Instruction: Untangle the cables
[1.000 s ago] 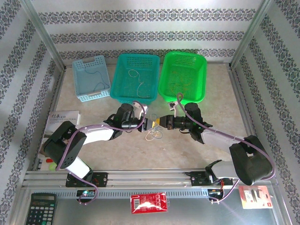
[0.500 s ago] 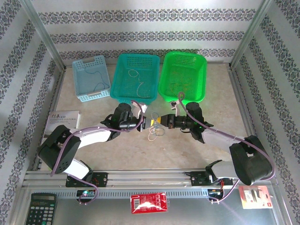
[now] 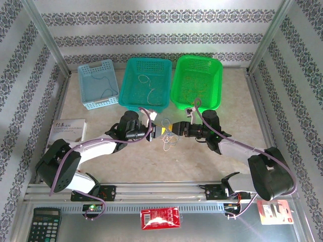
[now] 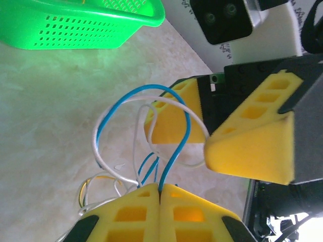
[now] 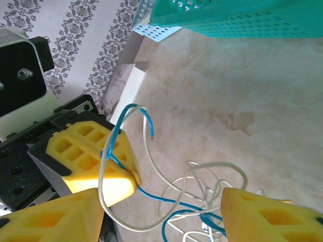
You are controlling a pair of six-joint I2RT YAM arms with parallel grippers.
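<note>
The cables [image 3: 169,142] are a small tangle of thin blue, white and yellow strands held up above the table between my two grippers. My left gripper [image 3: 159,132] is shut on the blue cable [image 4: 173,161], pinched at its yellow fingertips [image 4: 160,190]. A white cable [image 4: 95,145] loops around the blue one, and a yellow strand [image 4: 85,182] lies lower left. My right gripper [image 3: 173,129] faces it, open [image 5: 161,196], with the blue cable [image 5: 164,198] and white cable [image 5: 104,209] passing between its spread fingers [image 4: 252,146], untouched.
Three baskets stand along the back: light blue [image 3: 98,83], teal [image 3: 146,83] and green [image 3: 197,80]; thin strands lie in the first two. A booklet [image 3: 68,128] lies at the left. A calculator [image 3: 44,224] and red packet [image 3: 160,218] sit beyond the near rail.
My right gripper has opened and let go of the strands. My left gripper has closed on the blue cable, and the left arm has leaned further left.
</note>
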